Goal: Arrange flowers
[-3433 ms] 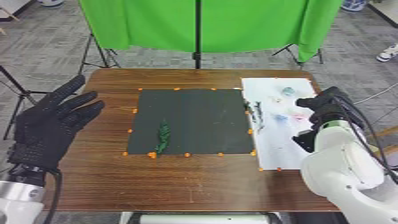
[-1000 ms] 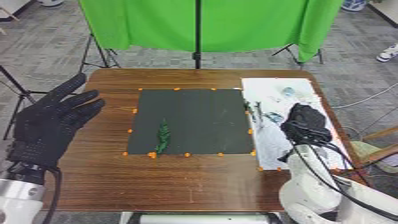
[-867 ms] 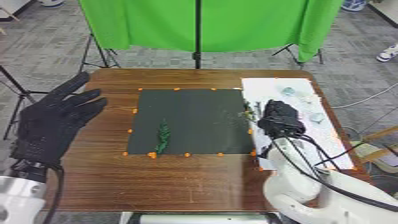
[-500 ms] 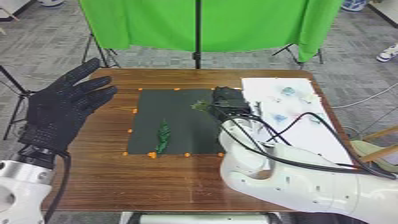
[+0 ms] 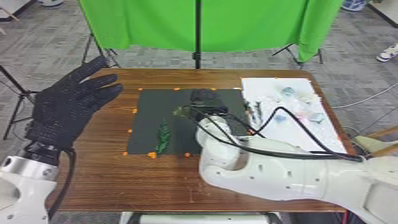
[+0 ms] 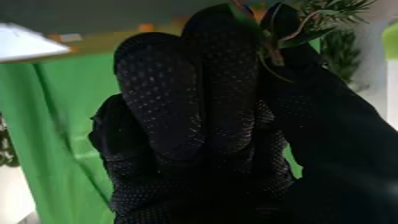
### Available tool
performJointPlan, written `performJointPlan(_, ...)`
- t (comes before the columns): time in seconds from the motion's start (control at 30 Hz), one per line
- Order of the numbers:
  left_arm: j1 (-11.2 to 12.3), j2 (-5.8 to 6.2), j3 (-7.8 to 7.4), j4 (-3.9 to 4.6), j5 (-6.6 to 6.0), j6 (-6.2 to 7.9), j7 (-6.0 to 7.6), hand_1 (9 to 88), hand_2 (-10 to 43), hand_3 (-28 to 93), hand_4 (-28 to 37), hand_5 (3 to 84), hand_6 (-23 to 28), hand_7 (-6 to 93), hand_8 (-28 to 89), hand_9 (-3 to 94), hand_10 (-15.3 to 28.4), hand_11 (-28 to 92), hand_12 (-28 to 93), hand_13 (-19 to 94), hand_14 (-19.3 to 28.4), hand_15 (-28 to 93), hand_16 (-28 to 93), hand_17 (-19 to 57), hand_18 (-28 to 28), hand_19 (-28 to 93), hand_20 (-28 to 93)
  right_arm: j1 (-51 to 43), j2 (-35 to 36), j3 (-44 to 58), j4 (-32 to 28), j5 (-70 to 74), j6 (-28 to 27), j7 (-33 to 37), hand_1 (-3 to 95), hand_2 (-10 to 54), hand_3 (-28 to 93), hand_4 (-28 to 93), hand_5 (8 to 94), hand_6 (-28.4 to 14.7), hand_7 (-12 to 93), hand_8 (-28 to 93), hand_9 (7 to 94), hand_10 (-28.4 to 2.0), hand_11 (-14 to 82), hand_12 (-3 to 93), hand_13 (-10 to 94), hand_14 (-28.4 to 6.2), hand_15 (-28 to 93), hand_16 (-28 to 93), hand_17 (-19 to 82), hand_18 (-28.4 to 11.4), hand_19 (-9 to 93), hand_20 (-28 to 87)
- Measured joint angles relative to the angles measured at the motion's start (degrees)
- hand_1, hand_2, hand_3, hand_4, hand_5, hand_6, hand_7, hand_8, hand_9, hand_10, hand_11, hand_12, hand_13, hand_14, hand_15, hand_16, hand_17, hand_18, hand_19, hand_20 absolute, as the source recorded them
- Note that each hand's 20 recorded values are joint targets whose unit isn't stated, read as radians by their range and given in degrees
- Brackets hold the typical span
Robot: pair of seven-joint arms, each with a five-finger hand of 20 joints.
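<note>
Head view: left hand [image 5: 67,107] raised at the left edge of the wooden table [image 5: 133,185], with fingers spread and slightly apart, pointing toward the far side. Right hand [image 5: 206,100] over the far half of the dark mat [image 5: 155,107], just right of its middle, at the end of a white arm [image 5: 284,175] slanting in from the right, with black cables [image 5: 280,112] looped above. At the left side of that hand, a leafy sprig [image 5: 184,111] in muted green. Right wrist view: right hand [image 6: 226,100] with fingers close together and bent, pinching the reddish, narrow-leaved stems of the sprig between thumb and fingertip; beside these, feathery foliage [image 6: 336,7] (of the same sprig or of another, impossible to tell). On the near left part of the mat, a dark green frond [image 5: 163,137] lying lengthwise, between near and far edges. Along the mat's border, small orange markers [image 5: 153,155]. To the right, a white sheet [image 5: 271,84] bearing pale blue pieces [image 5: 287,91], a pinkish piece [image 5: 317,118] and, near its left edge, thin stems [image 5: 253,107]. Beyond the table, a green cloth [image 5: 151,25] behind a black pole [image 5: 198,30]
</note>
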Motion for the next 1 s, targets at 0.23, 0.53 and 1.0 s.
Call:
performJointPlan(0.23,-1.3,-0.02,0.43,0.25,0.02,-0.65,-0.47,22.8,7.0,77,-24.8,32.2,7.7,16.5,-11,30.3,20.8,25,11,23,28.0,44,-7,-11.1,28.4,56,2,-1.4,-0.8,-0.2,0.6,1.9,-3.5,0.1,51.9,-9.5,67,-28,90.6,-1.1,21,9,93.7,-9.8,39.2,17.0,87,-8.1,59,20,50,-22.2,93,37)
performJointPlan(0.53,-2.1,0.0,1.01,0.62,0.03,-0.89,-0.67,22.8,6.9,77,-24.7,32.2,7.7,16.5,-11,30.3,20.9,25,11,23,28.0,44,-7,-11.1,28.4,56,2,-2.3,-1.2,-0.9,0.0,2.7,-4.5,-0.1,48.9,-9.5,65,-28,90.6,-0.7,21,8,93.7,-10.0,39.1,17.1,86,-8.3,60,20,49,-22.3,93,38)
performJointPlan(1.0,-3.6,0.52,1.72,1.06,0.08,-1.21,-0.9,22.9,6.9,77,-24.6,32.2,7.8,16.5,-11,30.3,20.8,25,11,23,28.1,44,-7,-11.1,28.4,56,1,-0.8,-2.0,-2.6,-0.2,3.7,-4.7,0.2,41.8,-9.5,68,-28,90.5,0.1,21,3,93.7,-10.2,38.7,17.4,86,-8.8,60,20,49,-22.8,93,38)
